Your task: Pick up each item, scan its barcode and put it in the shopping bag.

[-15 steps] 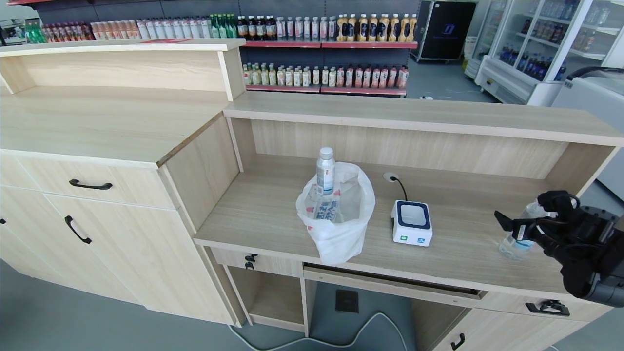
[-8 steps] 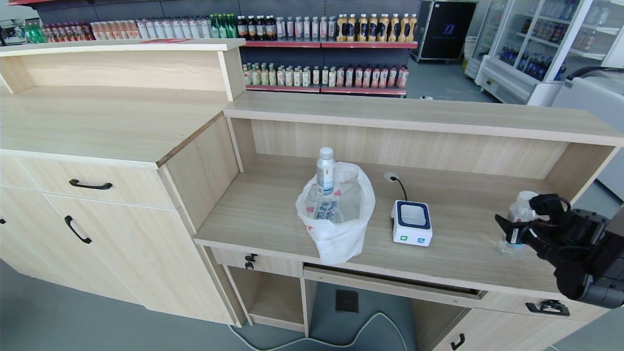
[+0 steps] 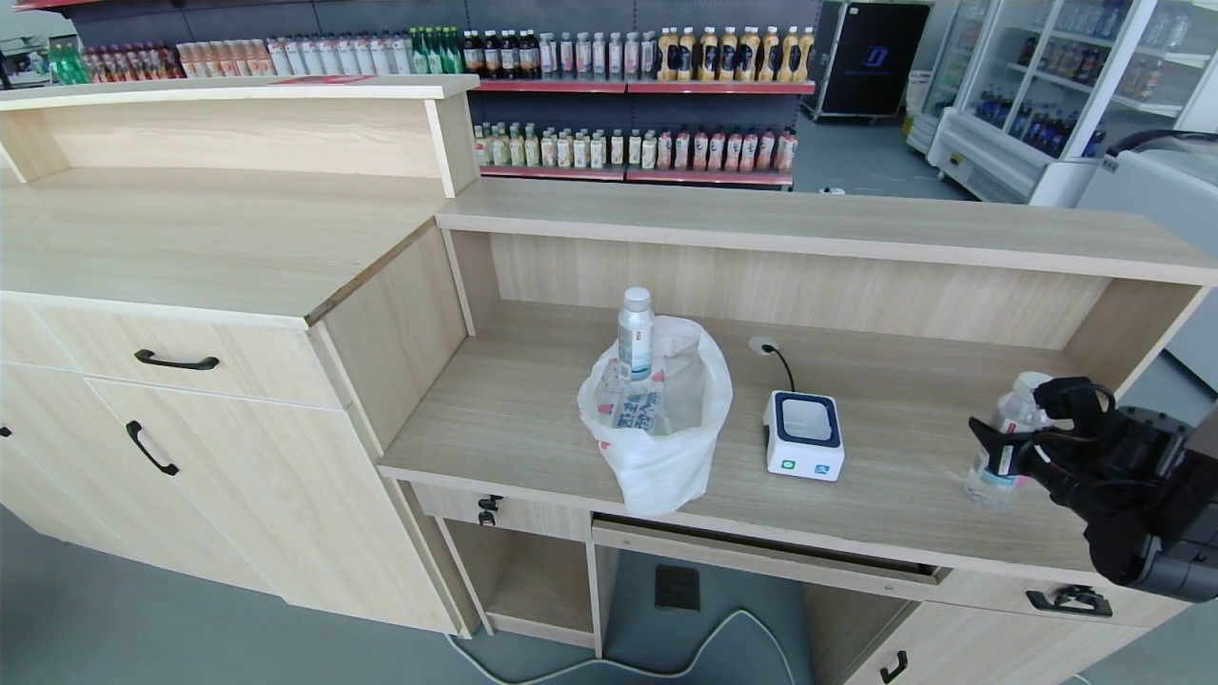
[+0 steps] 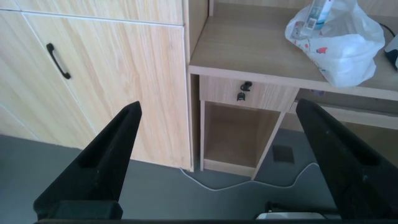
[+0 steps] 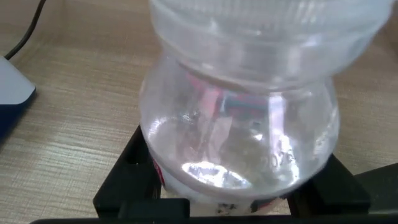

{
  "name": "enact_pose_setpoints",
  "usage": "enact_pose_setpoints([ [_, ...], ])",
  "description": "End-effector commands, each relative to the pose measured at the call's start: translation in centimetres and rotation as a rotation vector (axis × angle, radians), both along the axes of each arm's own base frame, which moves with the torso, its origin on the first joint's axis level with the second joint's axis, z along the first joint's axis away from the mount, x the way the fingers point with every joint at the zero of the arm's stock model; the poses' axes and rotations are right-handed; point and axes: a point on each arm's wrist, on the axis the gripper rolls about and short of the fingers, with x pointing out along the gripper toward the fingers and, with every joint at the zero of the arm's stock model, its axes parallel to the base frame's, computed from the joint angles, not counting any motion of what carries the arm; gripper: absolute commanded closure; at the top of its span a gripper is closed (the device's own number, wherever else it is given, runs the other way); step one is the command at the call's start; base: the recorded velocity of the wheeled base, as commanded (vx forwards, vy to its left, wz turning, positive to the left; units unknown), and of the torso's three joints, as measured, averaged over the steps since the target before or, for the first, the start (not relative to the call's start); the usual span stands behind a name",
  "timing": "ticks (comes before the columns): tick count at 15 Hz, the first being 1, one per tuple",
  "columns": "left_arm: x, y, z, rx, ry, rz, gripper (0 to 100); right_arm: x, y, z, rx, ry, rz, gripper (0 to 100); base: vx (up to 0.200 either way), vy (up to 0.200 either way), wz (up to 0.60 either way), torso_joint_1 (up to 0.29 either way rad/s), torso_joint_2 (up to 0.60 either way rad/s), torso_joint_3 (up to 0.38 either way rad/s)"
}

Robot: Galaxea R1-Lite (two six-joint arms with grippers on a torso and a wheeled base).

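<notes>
A clear bottle (image 3: 997, 455) is clamped in the right end effector (image 3: 1020, 445) over the right end of the desk (image 3: 894, 514). Its long axis is near vertical, cap up and leaning slightly away from the scanner (image 3: 804, 434). Whether its base touches the desk cannot be told. 1 white-capped bottle (image 3: 635, 333) stands upright in the open shopping bag (image 3: 657, 447), just left of the scanner. The left end effector (image 4: 217, 109) is held with its fingers spread apart.
</notes>
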Motion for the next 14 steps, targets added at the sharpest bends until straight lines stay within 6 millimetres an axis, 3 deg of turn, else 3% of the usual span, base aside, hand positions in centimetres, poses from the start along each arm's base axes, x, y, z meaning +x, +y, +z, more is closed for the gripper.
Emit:
enact_pose_setpoints([
  [1, 0.0, 0.0, 0.0, 0.0, 0.0, 0.0, 0, -0.1, 0.1, 0.2, -0.002, -0.001, 0.002, 100, 0.0, 0.0, 0.0, 0.0, 0.0, 0.0],
  [4, 0.0, 0.0, 0.0, 0.0, 0.0, 0.0, 0, -0.7, 0.3, 0.7, -0.02, 0.005, 0.006, 100, 0.0, 0.0, 0.0, 0.0, 0.0, 0.0],
  [11, 0.0, 0.0, 0.0, 0.0, 0.0, 0.0, 0, -3.5, 0.8, 10.7, 0.242, 0.059, -0.042, 100, 0.0, 0.0, 0.0, 0.0, 0.0, 0.0],
  [14, 0.0, 0.0, 0.0, 0.0, 0.0, 0.0, 0, -6.4, 4.5, 17.6, 0.475, 0.148, 0.065, 100, 0.0, 0.0, 0.0, 0.0, 0.0, 0.0],
])
